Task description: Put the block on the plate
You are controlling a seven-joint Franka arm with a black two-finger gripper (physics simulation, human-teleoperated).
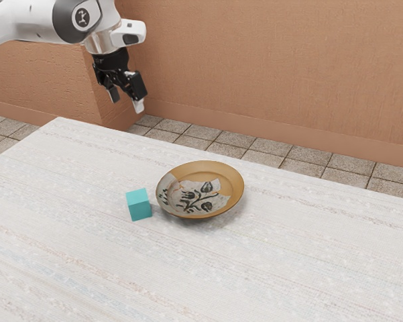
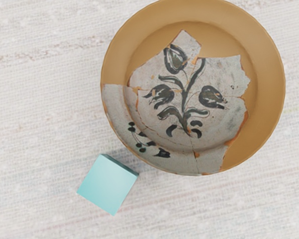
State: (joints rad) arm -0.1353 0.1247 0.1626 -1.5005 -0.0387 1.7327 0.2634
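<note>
With my gripper (image 1: pixel 126 99) empty and spread, I assess the teal block (image 1: pixel 139 205) as light, rigid and sturdy, best gripped mid-height across opposite side faces.

Ext. cam: from side, looks obliq. down at plate (image 1: pixel 201 191); wrist cam: above, closer, faces steeply down. Shared: plate, adj. block (image 1: pixel 139 205).

Picture edges crop the arm (image 1: pixel 27 23) and plate (image 2: pixel 268 89).
</note>
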